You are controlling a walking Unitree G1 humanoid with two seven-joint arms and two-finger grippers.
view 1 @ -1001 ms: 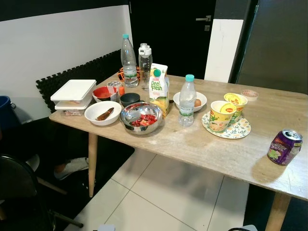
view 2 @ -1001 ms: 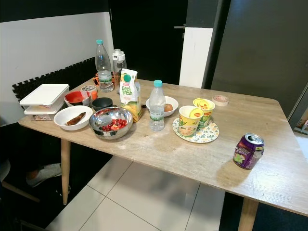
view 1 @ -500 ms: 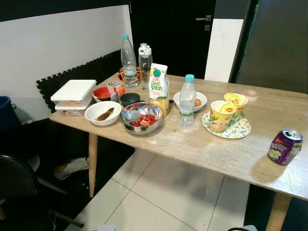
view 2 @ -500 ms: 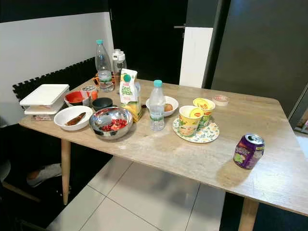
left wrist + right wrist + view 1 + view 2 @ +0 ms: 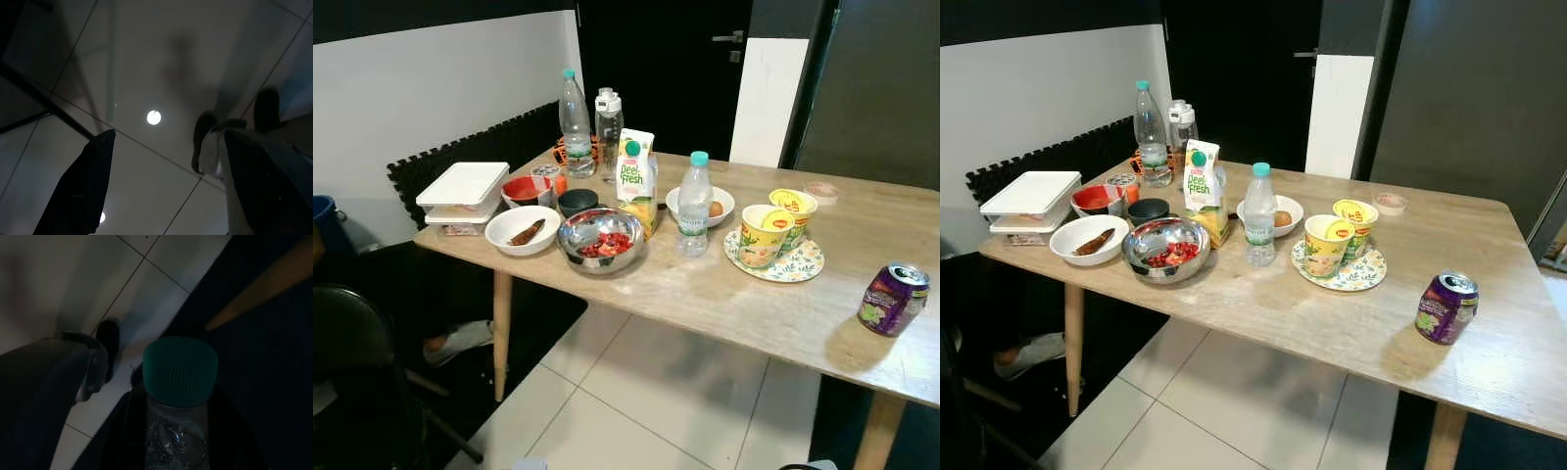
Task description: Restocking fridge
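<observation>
Right gripper (image 5: 176, 450) pinching a water bottle (image 5: 178, 396), left gripper (image 5: 161, 191) spread empty, while juice carton (image 5: 635, 183), can (image 5: 892, 299) and more wait on the table (image 5: 754, 304)

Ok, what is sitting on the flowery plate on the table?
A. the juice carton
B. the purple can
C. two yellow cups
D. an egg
C: two yellow cups stand on the flowery plate; the purple can, juice carton and egg are all elsewhere on the table.
</observation>
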